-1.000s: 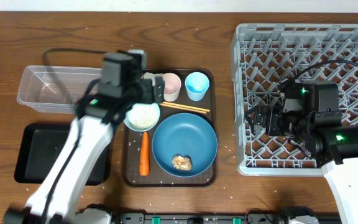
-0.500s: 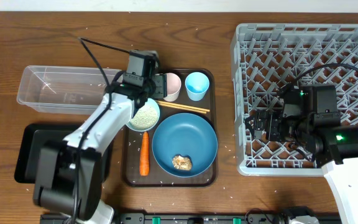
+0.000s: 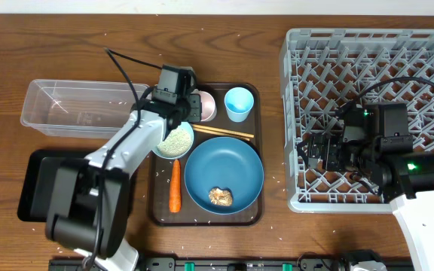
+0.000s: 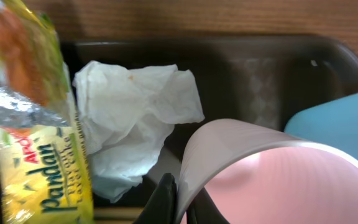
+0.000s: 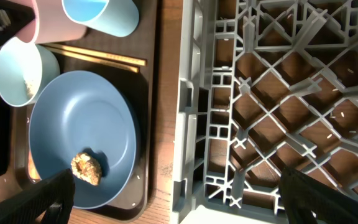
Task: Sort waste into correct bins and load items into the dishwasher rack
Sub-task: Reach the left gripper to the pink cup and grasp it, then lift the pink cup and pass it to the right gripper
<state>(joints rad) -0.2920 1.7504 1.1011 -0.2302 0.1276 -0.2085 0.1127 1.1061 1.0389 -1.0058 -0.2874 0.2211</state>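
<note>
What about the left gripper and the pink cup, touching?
Touching. Left wrist view: the left gripper pinches the white-pink cup at its rim, one finger against the outer wall.

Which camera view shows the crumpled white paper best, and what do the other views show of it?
The left wrist view: the crumpled white paper fills the middle of the picture, on the brown tray beside the snack wrapper. In the overhead view the left arm covers it. The right wrist view does not show it.
</note>
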